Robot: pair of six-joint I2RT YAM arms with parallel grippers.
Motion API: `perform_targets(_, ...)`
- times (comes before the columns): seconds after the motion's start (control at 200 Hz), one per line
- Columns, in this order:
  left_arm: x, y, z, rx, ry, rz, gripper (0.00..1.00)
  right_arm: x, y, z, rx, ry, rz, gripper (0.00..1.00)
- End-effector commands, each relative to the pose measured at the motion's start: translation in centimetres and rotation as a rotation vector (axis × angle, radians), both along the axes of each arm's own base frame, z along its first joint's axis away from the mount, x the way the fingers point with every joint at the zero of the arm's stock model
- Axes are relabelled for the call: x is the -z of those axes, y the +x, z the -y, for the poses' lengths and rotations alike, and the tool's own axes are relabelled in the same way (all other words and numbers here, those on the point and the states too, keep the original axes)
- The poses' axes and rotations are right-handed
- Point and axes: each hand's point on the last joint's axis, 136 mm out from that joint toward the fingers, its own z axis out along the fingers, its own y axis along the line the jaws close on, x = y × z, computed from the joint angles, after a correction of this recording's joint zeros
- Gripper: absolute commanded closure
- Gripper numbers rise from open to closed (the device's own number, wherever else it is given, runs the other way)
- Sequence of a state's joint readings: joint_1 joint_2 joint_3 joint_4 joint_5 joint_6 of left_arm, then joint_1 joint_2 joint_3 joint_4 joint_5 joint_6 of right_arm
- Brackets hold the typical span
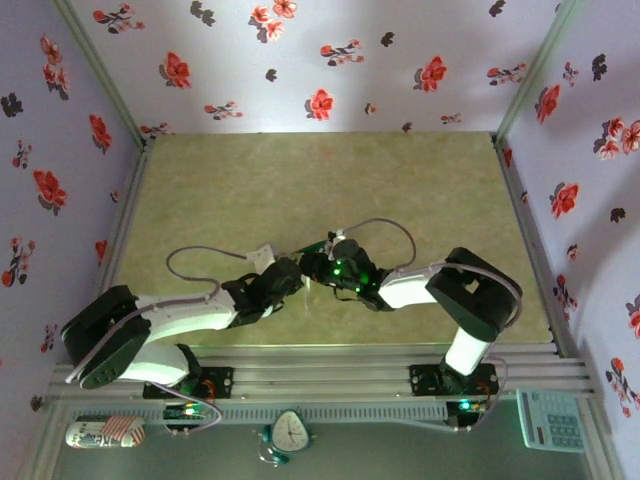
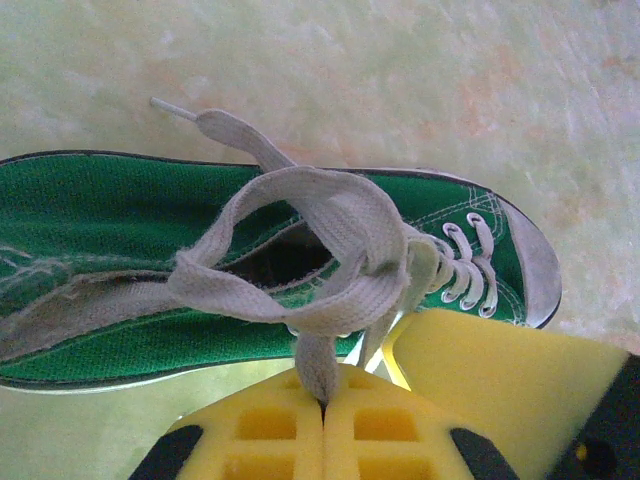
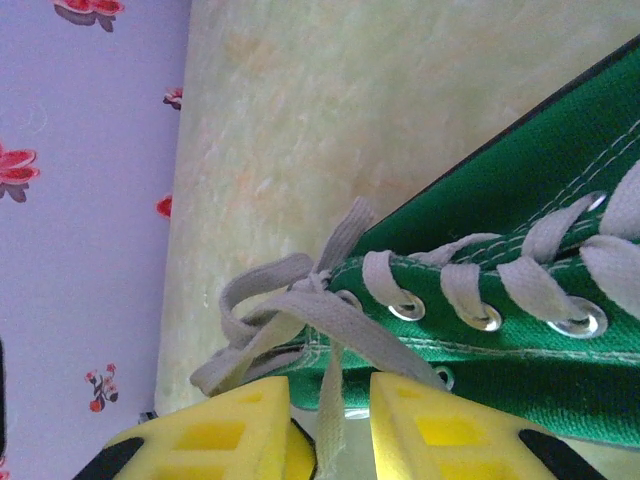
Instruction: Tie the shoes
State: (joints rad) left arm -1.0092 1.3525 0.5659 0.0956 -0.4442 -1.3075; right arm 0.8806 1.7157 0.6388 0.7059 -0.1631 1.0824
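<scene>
Pinching white lace [image 2: 318, 365] at lower centre, the left gripper [image 2: 322, 408] stood closed below the green sneaker [image 2: 110, 210]; the right gripper [image 3: 330, 430] gaped around a lace strand [image 3: 333, 385].

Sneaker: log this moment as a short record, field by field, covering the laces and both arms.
sneaker: green canvas, on the table, between the two arms
toe cap: white, at the right in the left wrist view
laces: white, threaded through the eyelets, one loose loop over the opening
left gripper: jaws shut on one strand of the laces
right gripper: jaws apart, a strand hanging between them, not clamped
</scene>
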Motion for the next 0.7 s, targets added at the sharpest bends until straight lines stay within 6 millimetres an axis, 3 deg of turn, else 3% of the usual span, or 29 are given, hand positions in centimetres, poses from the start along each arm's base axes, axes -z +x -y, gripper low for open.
perform_targets(0.0,-0.3,-0.1,0.1,0.004,-0.020,0.024,1.00,-0.5,0.8,-0.6,-0.002,0.030,-0.004,0.71)
perform_targets(0.695,-0.8,-0.1,0.9,0.039,-0.064,0.061,1.00,-1.3,1.1,-1.5,-0.029,0.113,-0.022,0.76)
